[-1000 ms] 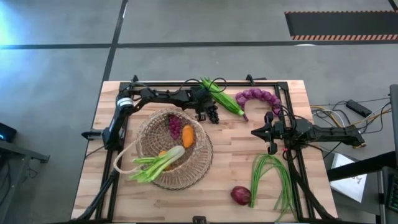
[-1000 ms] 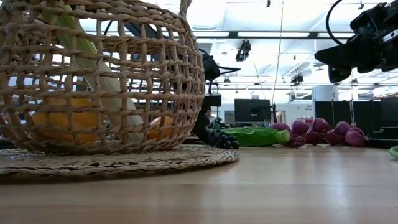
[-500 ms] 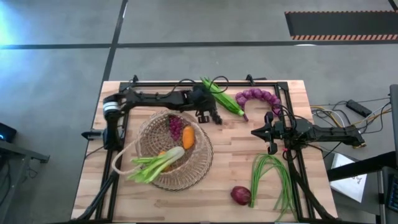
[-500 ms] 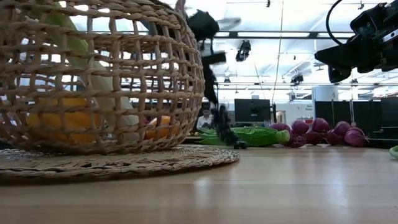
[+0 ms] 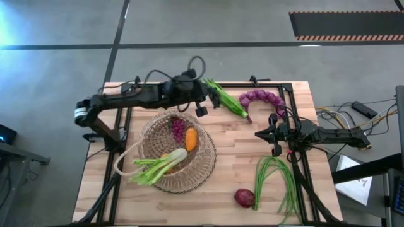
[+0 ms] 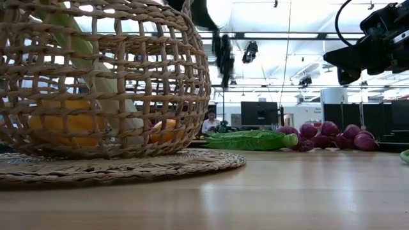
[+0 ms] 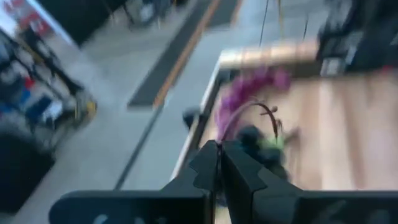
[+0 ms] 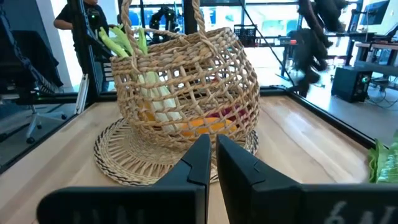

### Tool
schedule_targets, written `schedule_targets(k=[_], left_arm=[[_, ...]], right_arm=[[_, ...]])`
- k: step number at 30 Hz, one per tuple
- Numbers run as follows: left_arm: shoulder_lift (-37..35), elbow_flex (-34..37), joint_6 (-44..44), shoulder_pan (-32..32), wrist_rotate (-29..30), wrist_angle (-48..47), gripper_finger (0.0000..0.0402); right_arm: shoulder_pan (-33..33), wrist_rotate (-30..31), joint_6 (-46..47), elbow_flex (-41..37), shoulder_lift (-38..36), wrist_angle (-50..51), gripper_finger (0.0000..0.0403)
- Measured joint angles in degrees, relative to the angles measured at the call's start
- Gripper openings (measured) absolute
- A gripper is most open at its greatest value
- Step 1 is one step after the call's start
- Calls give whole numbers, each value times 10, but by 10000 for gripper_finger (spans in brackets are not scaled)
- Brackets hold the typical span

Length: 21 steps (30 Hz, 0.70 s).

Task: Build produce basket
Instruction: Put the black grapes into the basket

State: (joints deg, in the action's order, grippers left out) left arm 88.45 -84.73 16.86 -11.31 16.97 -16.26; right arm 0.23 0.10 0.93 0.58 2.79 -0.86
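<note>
Since the earlier frame, left gripper point(image 5: 201, 111) rose, shut on dark grape bunch point(image 6: 224, 54), above-centre by round tan wicker basket point(image 5: 154, 178). Right gripper point(image 5: 264, 134) closed, empty, centre-right.

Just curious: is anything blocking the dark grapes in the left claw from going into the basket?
Nothing visible does. The left gripper holds the dark grapes in the air just outside the basket rim, with only open space between.
</note>
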Motion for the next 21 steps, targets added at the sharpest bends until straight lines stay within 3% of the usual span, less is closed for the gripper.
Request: schedule_targets(k=[9, 16, 19, 21], left_arm=[[-105, -2, -2, 88, -3, 43, 0], [-140, -2, -33, 171, -4, 29, 0], [-146, -2, -53, 195, 18, -22, 0], [-149, -2, -69, 208, 64, -81, 0]], right_arm=[[0, 0, 0, 0, 0, 0, 18], [0, 0, 1, 0, 0, 0, 18], [0, 0, 0, 0, 0, 0, 18], [0, 0, 1, 0, 0, 0, 18]])
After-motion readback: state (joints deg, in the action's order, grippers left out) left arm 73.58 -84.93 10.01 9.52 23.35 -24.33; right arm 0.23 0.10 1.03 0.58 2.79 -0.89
